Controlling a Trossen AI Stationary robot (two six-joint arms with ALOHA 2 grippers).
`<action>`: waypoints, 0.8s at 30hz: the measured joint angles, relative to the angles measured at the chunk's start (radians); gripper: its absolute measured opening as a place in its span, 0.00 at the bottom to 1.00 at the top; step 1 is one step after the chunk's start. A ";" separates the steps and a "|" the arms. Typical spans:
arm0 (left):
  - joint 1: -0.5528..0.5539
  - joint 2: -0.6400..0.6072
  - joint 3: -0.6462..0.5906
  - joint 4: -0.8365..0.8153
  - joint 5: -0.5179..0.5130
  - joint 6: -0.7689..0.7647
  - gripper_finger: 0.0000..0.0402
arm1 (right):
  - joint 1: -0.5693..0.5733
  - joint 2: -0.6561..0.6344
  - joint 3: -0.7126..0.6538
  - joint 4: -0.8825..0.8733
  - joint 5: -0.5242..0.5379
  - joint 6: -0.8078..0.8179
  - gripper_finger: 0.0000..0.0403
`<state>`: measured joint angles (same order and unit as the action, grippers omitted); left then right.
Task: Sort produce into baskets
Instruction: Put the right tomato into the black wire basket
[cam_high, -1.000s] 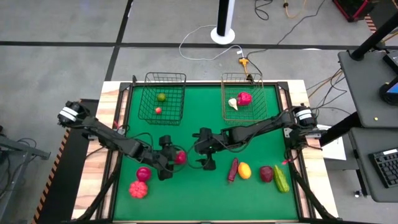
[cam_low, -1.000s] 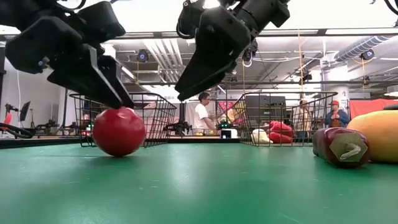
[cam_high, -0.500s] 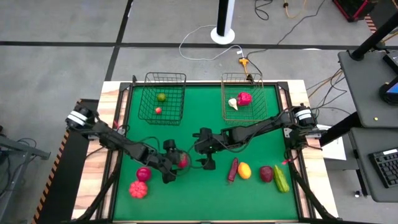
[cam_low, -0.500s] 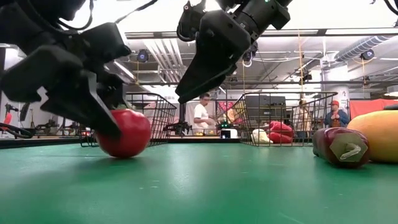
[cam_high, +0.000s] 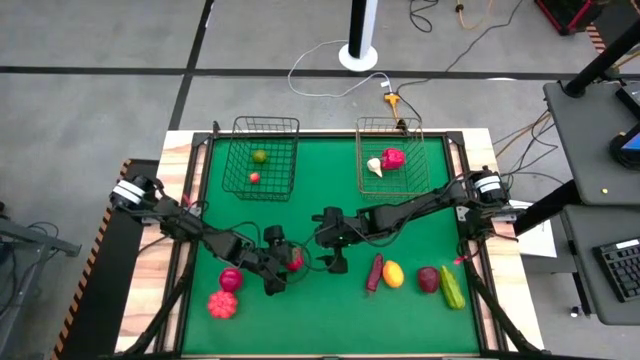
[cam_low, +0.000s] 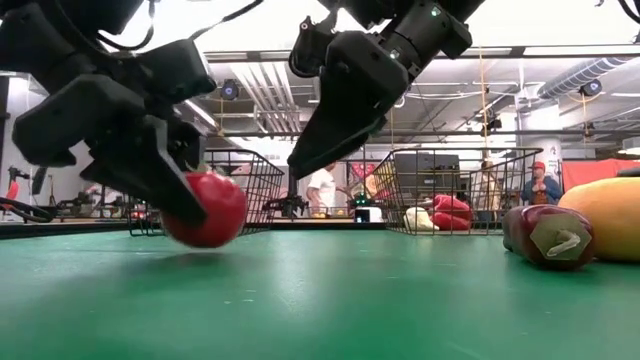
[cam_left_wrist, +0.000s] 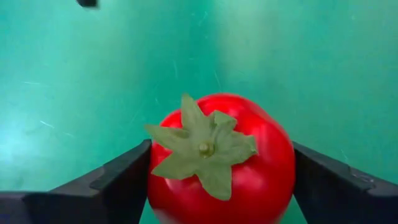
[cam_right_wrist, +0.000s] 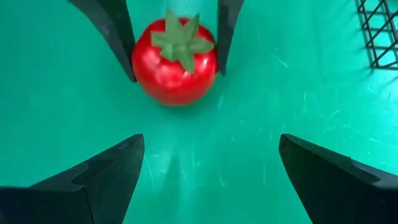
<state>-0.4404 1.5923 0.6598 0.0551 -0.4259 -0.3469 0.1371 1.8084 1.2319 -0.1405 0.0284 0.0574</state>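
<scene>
A red toy tomato (cam_high: 294, 262) with a green leaf cap sits mid-table between the fingers of my left gripper (cam_high: 284, 266), which reaches in from the left and is shut on it. My right gripper (cam_high: 337, 263) hovers open just to the tomato's right, above the mat, and its wrist view shows the tomato (cam_right_wrist: 175, 59) ahead. The black basket (cam_high: 283, 160) at the far left holds a green fruit and a small red one. The copper basket (cam_high: 412, 165) at the far right holds a magenta piece and a white one. My left gripper pinches the tomato's two opposite sides (cam_left_wrist: 157, 180) between its two fingers (cam_left_wrist: 118, 183), the leaf cap facing up toward the wrist. The fingers slant down from the table's left. In the low view the tomato's underside (cam_low: 205, 240) is at the mat.
Two pink-red pieces (cam_high: 226, 292) lie near the left front. A purple piece (cam_high: 375, 272), a yellow one (cam_high: 393, 273), a dark red one (cam_high: 428, 279) and a green cucumber (cam_high: 452, 288) lie at the right front. People stand in the room beyond the table.
My left gripper has sunk from above the tomato, and its fingers now stand against the tomato's two sides. The tomato has shifted slightly toward the near edge. My right gripper has stayed open, hovering in place.
</scene>
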 joint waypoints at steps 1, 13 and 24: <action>0.000 -0.007 0.000 0.000 -0.009 0.008 0.78 | 0.000 0.000 0.000 -0.004 0.000 0.000 0.90; 0.047 -0.300 0.211 -0.427 -0.428 0.257 0.77 | 0.000 -0.107 -0.002 -0.121 0.085 -0.010 0.90; 0.712 -0.484 0.279 -0.541 -0.016 0.613 0.77 | 0.000 -0.199 -0.003 -0.116 0.105 -0.019 0.90</action>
<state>0.2718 1.1082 0.9392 -0.4859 -0.4423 0.2656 0.1368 1.6097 1.2285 -0.2570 0.1329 0.0389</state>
